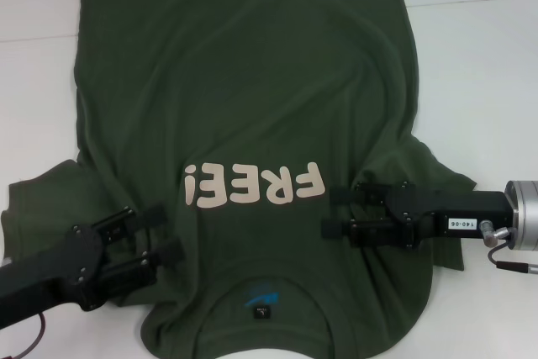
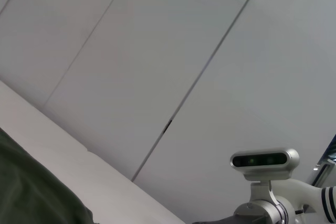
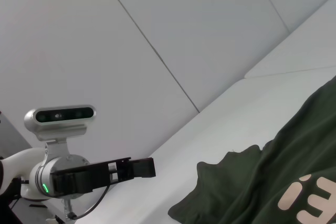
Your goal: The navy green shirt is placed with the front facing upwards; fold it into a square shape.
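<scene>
The navy green shirt (image 1: 244,98) lies spread on the white table, front up, with pale pink "FREE" lettering (image 1: 254,184) and its collar toward me. My left gripper (image 1: 168,233) is open over the shirt's shoulder just left of the collar. On the other side, my right gripper (image 1: 334,212) is open right beside the lettering's end, over the shoulder area. Neither holds cloth. The right wrist view shows the shirt (image 3: 273,182) and the left gripper (image 3: 113,172) farther off. A corner of the shirt (image 2: 31,192) shows in the left wrist view.
Bare white table (image 1: 479,81) shows to the right and left of the shirt, with a seam line across it. The short sleeves spread out past both grippers. My wrist cameras (image 2: 260,159) and panelled wall appear in the wrist views.
</scene>
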Motion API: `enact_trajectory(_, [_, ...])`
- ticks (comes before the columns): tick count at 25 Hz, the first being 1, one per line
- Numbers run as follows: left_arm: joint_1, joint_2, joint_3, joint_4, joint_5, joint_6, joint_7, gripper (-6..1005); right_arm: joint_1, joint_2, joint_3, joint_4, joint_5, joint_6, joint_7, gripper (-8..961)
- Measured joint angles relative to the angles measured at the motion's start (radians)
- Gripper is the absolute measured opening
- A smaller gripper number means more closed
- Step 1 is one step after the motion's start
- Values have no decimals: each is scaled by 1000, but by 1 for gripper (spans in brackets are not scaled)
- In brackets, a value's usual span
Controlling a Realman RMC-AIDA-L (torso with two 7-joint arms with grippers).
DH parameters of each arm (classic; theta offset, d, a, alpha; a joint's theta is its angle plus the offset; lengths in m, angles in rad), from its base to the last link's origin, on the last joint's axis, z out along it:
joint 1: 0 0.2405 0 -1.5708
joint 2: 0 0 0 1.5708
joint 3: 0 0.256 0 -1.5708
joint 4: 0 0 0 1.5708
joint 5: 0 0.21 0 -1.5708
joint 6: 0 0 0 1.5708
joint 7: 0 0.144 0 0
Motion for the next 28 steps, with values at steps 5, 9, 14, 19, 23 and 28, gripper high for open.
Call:
enact_trajectory(5, [-7,1,3,0,0,0,0,813,0,1,1,0,0,0,0,916])
enact_trajectory(9, [-13,1,5,0,0,0,-1,813,0,3,3,0,0,2,0,916])
enact_trajectory(14, [-14,1,1,0,0,-29,-2,813,-2,4,18,0,0,2,0,915])
enact_trajectory(19, [-14,26,0,0,0,-86,-15,814,-8,6,44,0,1,3,0,915])
enact_trajectory(23, [-12,61,-3,-1,2,-100,-45,814,-11,6,69,0,2,3,0,916])
enact_trajectory(28, [-12,103,-4,-10,2,-117,-137,814,-11,7,90,1,2,3,0,916])
